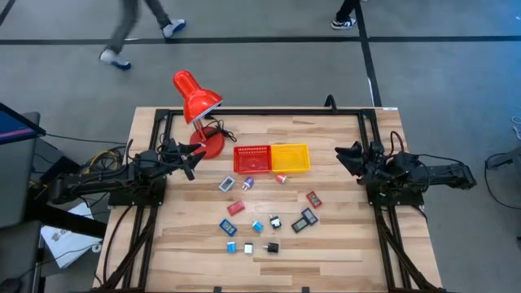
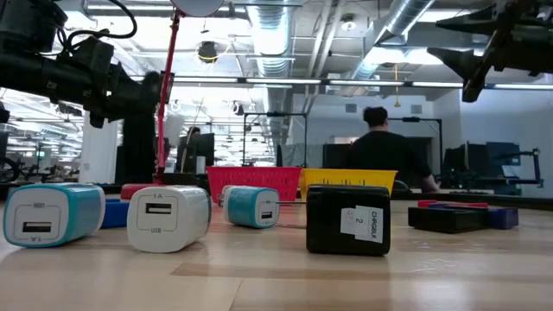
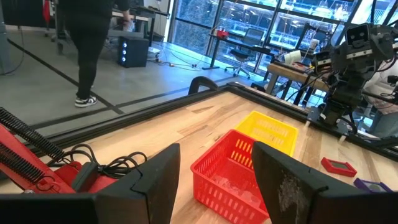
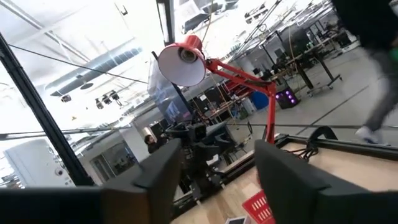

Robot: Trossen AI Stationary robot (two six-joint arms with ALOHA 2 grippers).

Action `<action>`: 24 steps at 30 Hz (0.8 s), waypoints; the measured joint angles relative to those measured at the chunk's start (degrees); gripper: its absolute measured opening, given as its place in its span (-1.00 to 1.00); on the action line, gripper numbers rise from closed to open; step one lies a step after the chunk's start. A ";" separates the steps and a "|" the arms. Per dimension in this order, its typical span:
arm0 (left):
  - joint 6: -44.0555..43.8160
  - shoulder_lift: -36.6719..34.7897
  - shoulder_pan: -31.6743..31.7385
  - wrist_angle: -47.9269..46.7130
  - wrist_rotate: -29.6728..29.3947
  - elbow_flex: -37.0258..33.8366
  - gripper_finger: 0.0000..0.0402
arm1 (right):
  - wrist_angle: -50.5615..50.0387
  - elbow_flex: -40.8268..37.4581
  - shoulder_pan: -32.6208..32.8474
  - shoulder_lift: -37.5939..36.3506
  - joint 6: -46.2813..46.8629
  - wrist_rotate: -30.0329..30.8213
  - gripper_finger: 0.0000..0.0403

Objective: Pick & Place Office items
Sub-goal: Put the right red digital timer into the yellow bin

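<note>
office items: loose on worktop, in front of red basket and yellow basket; none binned
left hand: wide, empty, by lamp
right hand: wide, empty, raised
advice: take the nearest piece, descend vertically, grip its short sides

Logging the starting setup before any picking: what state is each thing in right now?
left gripper: open, empty, by the lamp base.
right gripper: open, empty, right of the baskets.
red basket: upright.
yellow basket: upright, touching the red one.
desk lamp: standing.
office items: loose on the table, none binned.
</note>
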 joint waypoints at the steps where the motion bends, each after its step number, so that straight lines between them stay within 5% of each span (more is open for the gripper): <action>1: 0.00 -0.02 -0.02 0.00 0.00 0.00 -0.03 | 0.40 0.00 -0.19 0.00 0.15 0.75 0.10; 6: 0.00 0.00 -0.01 0.00 0.02 0.00 -0.03 | 4.16 0.83 -2.22 -0.02 -0.32 3.53 0.31; 11: -0.02 0.00 -0.02 0.00 0.00 0.00 -0.03 | -11.34 9.89 -2.54 3.97 -8.76 -0.98 0.34; 18: 0.00 0.00 -0.01 0.00 0.00 0.00 -0.03 | -35.45 28.92 -1.11 24.31 -12.59 7.37 0.34; 24: 0.00 -0.01 -0.01 -0.01 0.00 -0.01 -0.03 | -57.53 41.93 -0.94 46.96 4.02 10.87 0.34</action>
